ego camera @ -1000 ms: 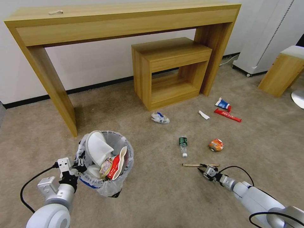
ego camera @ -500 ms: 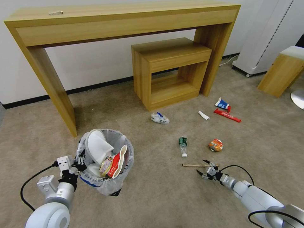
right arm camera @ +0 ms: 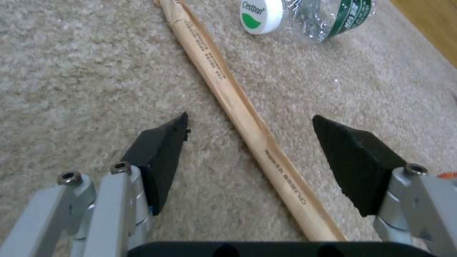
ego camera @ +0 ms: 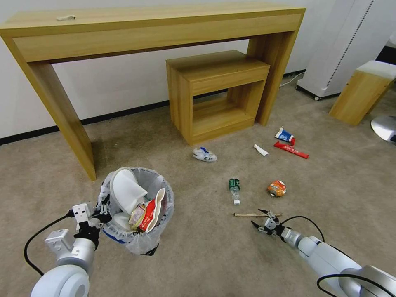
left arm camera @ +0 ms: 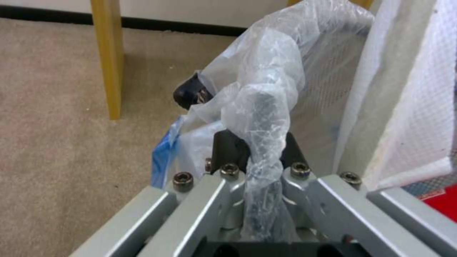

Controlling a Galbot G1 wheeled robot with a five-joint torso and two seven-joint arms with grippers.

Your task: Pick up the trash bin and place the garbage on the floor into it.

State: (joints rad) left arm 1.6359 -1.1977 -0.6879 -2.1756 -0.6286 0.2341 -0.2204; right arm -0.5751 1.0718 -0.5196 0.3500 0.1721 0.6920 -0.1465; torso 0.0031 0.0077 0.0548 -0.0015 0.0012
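— Different from a second ago?
— Right gripper (ego camera: 260,220) stayed down at the wooden stick (ego camera: 255,215) and spread wider. Whole head view slid a little, so camera motion, not the litter. Left gripper (ego camera: 103,210) still clamped on the trash bin (ego camera: 138,206) rim.

— Anything hidden or hard to read?
— Bin's black wall mostly wrapped in crinkled bag (left arm camera: 266,100); left pads buried under that plastic in the wrist view. Stick's near end cut off behind the right gripper's body in its wrist view. Bottle (right arm camera: 324,14) clipped at the frame edge there.

— Jaws?
— Right: wide open, holding nothing, pads either side of the stick (right arm camera: 247,121), not touching. Left: closed on bin rim and bag.

— Where from the bin?
— Bin on the carpet (ego camera: 206,255) at the table leg's 5 o'clock. Stick at 3 o'clock of the bin; bottle (ego camera: 234,189) at 12 o'clock of the stick.
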